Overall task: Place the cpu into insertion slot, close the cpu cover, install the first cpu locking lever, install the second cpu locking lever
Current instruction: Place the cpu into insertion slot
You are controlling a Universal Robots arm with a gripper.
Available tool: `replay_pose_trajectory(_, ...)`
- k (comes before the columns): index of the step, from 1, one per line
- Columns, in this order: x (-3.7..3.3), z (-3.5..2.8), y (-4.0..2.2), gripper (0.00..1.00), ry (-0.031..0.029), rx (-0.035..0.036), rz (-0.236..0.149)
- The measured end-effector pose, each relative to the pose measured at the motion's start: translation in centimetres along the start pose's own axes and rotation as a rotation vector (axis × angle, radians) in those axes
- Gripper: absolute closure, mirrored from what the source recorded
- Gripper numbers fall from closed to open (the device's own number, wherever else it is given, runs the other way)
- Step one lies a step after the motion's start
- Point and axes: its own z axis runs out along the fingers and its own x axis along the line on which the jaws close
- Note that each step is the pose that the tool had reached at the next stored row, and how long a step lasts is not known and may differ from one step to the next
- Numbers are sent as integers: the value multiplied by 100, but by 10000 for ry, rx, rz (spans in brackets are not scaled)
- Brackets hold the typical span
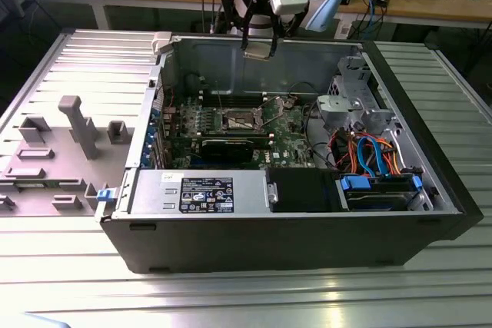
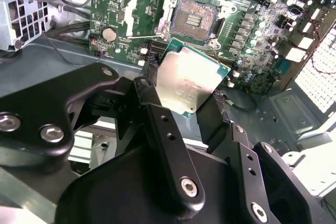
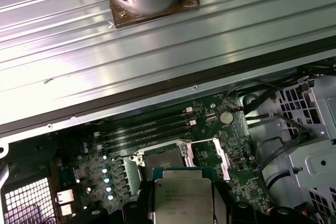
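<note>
My gripper (image 1: 258, 47) hangs above the back wall of the open computer case and is shut on the cpu (image 1: 259, 50), a flat square chip with a silvery top. In both wrist views the black fingers (image 2: 149, 100) clamp the cpu (image 2: 188, 80) by two opposite edges. Well below it on the green board lies the insertion slot (image 2: 193, 19), bare, its dark centre exposed. Beside the slot the cpu cover (image 2: 148, 9), a silvery window frame, is swung open. From the first wrist view, the cpu (image 3: 184, 200) overlaps the near edge of the insertion slot (image 3: 163, 158), with the cover (image 3: 212, 157) alongside.
A long black card (image 1: 227, 147) lies in front of the slot, and a power supply (image 1: 200, 190) runs along the case front. The grey drive cage (image 1: 354, 105) and coloured cables (image 1: 373, 155) fill the exterior view's right. Memory slots (image 3: 147, 129) run behind the socket.
</note>
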Motion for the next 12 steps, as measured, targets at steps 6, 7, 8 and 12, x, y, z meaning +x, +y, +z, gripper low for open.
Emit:
replay_pose_trajectory(6, 0, 7, 0, 46, -52, -8, 579)
replay_pose_trajectory(7, 0, 8, 0, 46, -58, -10, 640)
replay_pose_trajectory(8, 0, 8, -1, 46, -64, -10, 719)
replay_pose_trajectory(12, 0, 9, -1, 46, -71, -12, 791)
